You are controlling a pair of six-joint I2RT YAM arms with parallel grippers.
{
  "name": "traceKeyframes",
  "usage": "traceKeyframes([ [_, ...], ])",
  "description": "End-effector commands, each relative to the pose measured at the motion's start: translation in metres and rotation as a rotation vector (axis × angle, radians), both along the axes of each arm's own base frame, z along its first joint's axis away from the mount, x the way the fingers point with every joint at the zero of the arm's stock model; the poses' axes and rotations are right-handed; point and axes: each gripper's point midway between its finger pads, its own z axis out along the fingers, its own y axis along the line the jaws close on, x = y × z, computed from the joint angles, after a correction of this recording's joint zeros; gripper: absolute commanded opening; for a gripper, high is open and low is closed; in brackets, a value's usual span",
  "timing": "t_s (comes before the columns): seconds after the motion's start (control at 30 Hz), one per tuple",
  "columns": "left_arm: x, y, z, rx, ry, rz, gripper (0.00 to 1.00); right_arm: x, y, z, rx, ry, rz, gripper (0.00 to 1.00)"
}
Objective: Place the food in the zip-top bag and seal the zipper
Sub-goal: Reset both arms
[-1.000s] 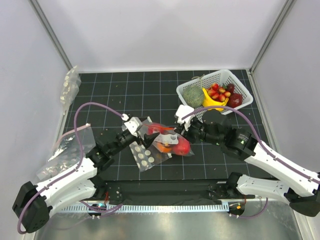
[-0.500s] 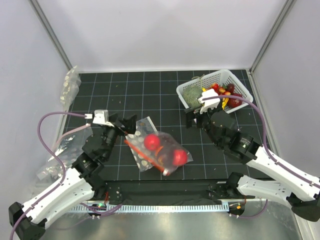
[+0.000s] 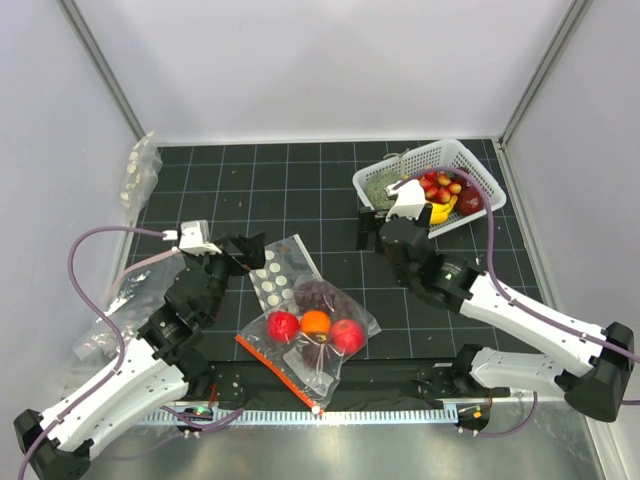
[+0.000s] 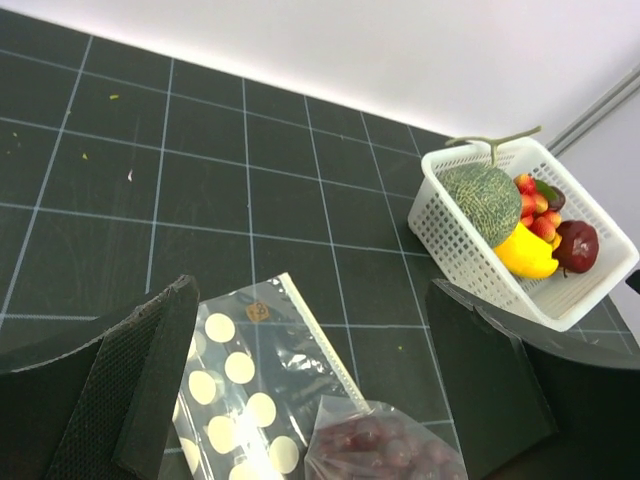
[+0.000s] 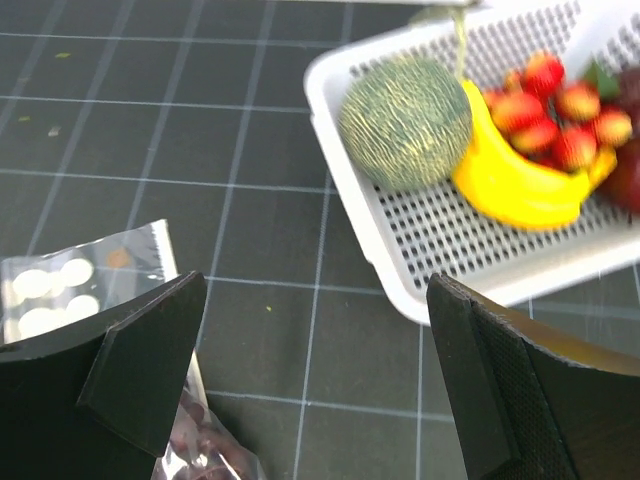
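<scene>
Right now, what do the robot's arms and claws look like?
The left arm and right arm are white shells with black joints, each trailing a looping purple cable. The left claw and right claw each have two broad matte-black fingers.

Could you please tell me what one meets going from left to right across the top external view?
Left gripper → red ball → orange ball → second red ball → basket.
</scene>
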Motion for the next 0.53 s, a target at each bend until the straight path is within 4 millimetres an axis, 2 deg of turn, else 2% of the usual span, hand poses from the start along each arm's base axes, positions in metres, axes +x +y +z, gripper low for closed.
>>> traceKeyframes([
  [0.0,0.0,-0.003,0.016,-0.044,-0.013,-0.009,1.0,0.007,-0.015,0.016,0.163,-0.028,-0.192,1.0],
  [0.1,0.002,-0.004,0.012,-0.036,-0.002,-0.005,1.0,0.006,-0.012,0.014,0.15,-0.046,-0.149,0.99],
  [0.27,0.004,-0.006,0.008,-0.022,0.012,-0.005,1.0,0.004,-0.02,0.018,0.162,-0.098,-0.156,1.0],
  [0.5,0.004,-0.006,0.007,-0.018,0.016,-0.005,1.0,0.002,-0.022,0.02,0.172,-0.101,-0.152,1.0],
])
